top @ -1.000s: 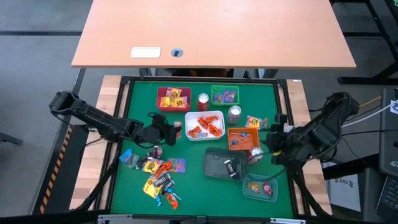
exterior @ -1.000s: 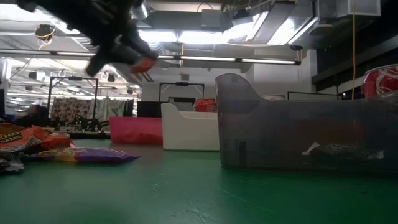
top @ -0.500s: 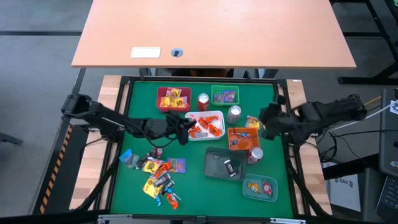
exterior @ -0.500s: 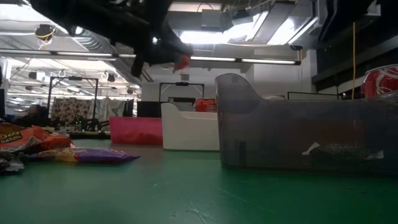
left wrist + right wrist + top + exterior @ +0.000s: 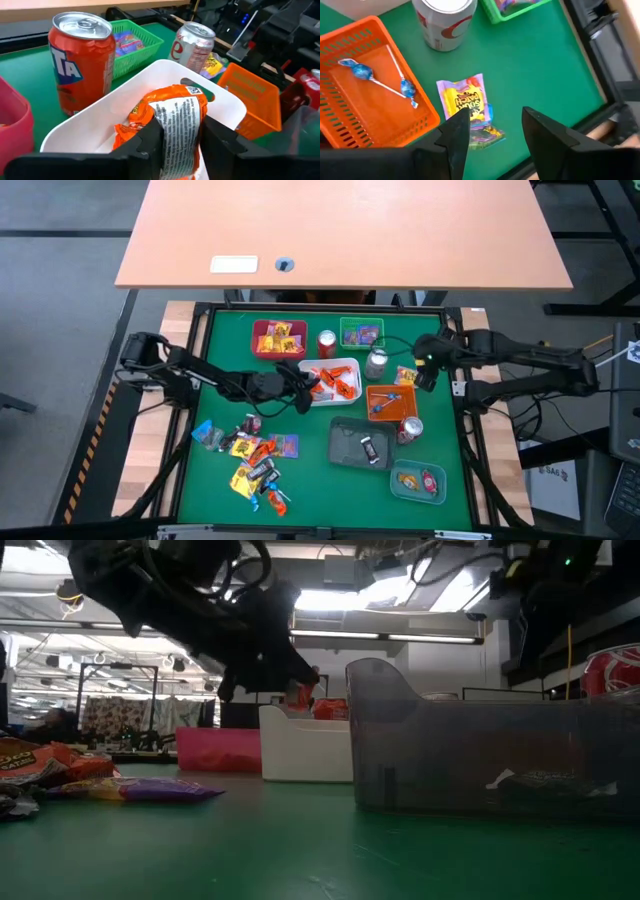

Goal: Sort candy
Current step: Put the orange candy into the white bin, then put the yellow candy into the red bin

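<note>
The sorting looks roughly half done, judged from how things lie: nearest the front edge a loose heap of candy [image 5: 250, 460] in crinkly yellow, orange, purple and blue wrappers is not yet sorted on the green felt, while a teal tray [image 5: 418, 481] at the front right holds only a piece or two and the smoky translucent grey tray [image 5: 360, 443] beside it has a single dark-wrapped sweet. Further in, the left gripper [image 5: 181, 142] is clamped shut on an orange wrapper [image 5: 172, 117], a glossy, puffy foil packet with fine white print, held just over the smooth-walled white tray [image 5: 349, 367], which already carries several matching orange packets; that piece seems about to be dropped there. To its right the ribbed orange tray [image 5: 350, 65] holds two blue-wrapped lollipops [image 5: 380, 80] on thin sticks. The right gripper [image 5: 492, 131] hangs with fingers spread and empty above a stray yellow and purple packet [image 5: 466, 104] lying flat on the felt near the table's right edge, so that one is probably next. Farthest back, a dark red tray [image 5: 277, 340] with yellow packets and a green mesh tray [image 5: 361, 333] with purple ones look settled, with a shiny red can [image 5: 82, 57] and a silver can [image 5: 194, 42] standing upright between the trays
</note>
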Controlling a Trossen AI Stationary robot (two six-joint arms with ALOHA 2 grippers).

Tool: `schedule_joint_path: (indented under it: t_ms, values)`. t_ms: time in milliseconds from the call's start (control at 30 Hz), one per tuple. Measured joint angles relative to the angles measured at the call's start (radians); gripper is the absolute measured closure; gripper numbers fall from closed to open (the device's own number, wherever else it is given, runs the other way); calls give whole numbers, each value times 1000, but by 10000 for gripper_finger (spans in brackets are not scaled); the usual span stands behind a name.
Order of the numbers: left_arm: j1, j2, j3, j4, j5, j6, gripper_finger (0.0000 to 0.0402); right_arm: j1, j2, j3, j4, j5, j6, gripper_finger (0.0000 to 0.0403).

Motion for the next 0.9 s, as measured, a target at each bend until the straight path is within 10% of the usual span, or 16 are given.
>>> schedule_joint_path:
  t_ms: [433, 900]
  values:
    - [33, 20, 0, 12, 3, -3, 214, -352, 31, -100, 217, -367, -198, 224]
    - [42, 20, 0, 10, 3, -4, 208, -405, 235, -162, 217, -436, -194, 224]
